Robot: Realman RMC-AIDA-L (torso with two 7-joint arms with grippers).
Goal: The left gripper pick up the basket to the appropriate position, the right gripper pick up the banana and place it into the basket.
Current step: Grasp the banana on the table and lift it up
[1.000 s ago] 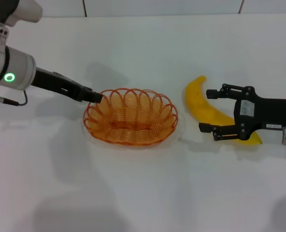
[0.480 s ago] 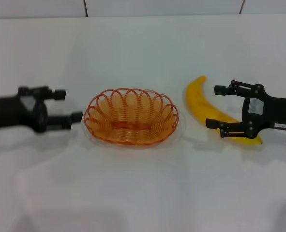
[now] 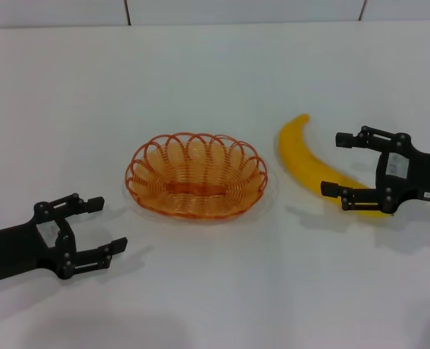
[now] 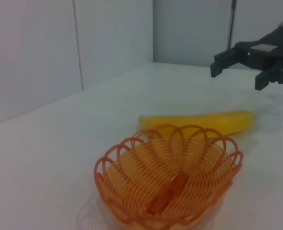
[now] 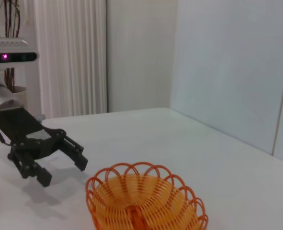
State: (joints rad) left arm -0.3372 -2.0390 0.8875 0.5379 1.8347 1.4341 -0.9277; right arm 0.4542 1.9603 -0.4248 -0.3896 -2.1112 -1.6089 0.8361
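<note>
Left gripper point(image 3: 108, 224) has let go of the basket point(image 3: 197, 175) and backed to the counter's front-left, jaws open and empty; basket sits mid-counter, so placing looks done; right gripper point(image 3: 333, 164), jaws open, hovers above the banana point(image 3: 302, 155) toward the right edge, ungrasped.

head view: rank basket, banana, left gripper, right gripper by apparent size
1. basket, clearly largest.
2. banana, partly hidden by the right gripper.
3. left gripper and right gripper: alike, both open; not ranked.

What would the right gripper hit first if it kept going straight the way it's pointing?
Probably the basket: the open right gripper points toward it, and the banana lies between, but lower.
</note>
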